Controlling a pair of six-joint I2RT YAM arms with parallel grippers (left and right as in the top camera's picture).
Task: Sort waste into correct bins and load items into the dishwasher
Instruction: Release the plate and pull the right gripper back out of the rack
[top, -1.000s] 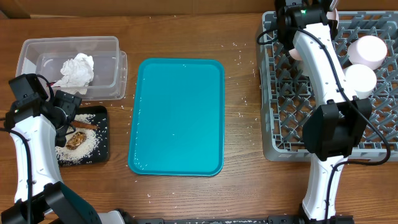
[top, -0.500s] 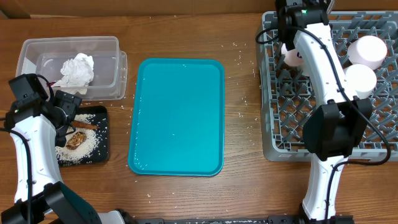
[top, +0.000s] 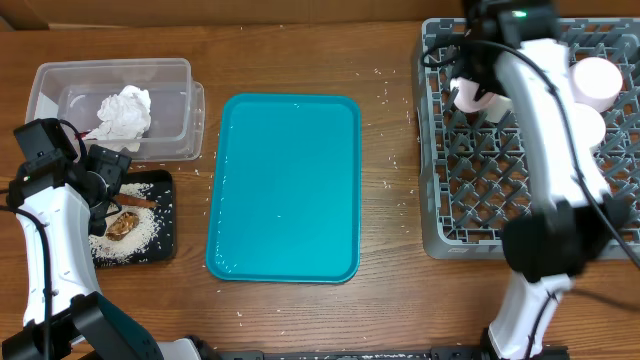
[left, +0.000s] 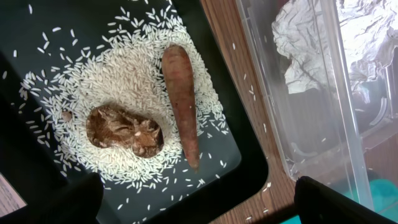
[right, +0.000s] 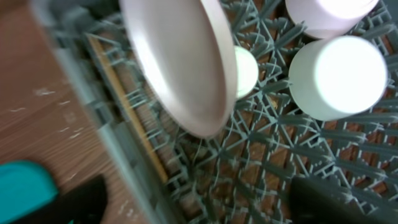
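Observation:
My right gripper (right: 205, 205) hangs open over the grey dish rack (top: 450, 200), with nothing between its fingers. Just ahead of it a round pale pink plate (right: 180, 62) stands on edge between the pegs, free of the fingers. Two white cups (right: 339, 78) sit upside down further in. Wooden chopsticks (right: 124, 106) lie along the rack's near wall. My left gripper (left: 199, 211) is open above the black tray (left: 249, 155), which holds rice (left: 124, 81), a carrot piece (left: 181, 106) and a brown lump (left: 124, 127). A crumpled tissue (top: 125, 112) lies in the clear tub (top: 45, 75).
A teal serving tray (top: 285, 200) lies bare in the middle of the wooden table. Loose rice grains are scattered on the wood near the rack and below the teal tray. The right arm (top: 550, 150) stretches across the rack's middle.
My right gripper has opened and let go of the plate, which now stands in the rack. The right arm has swung slightly to the right. The left arm has not moved.

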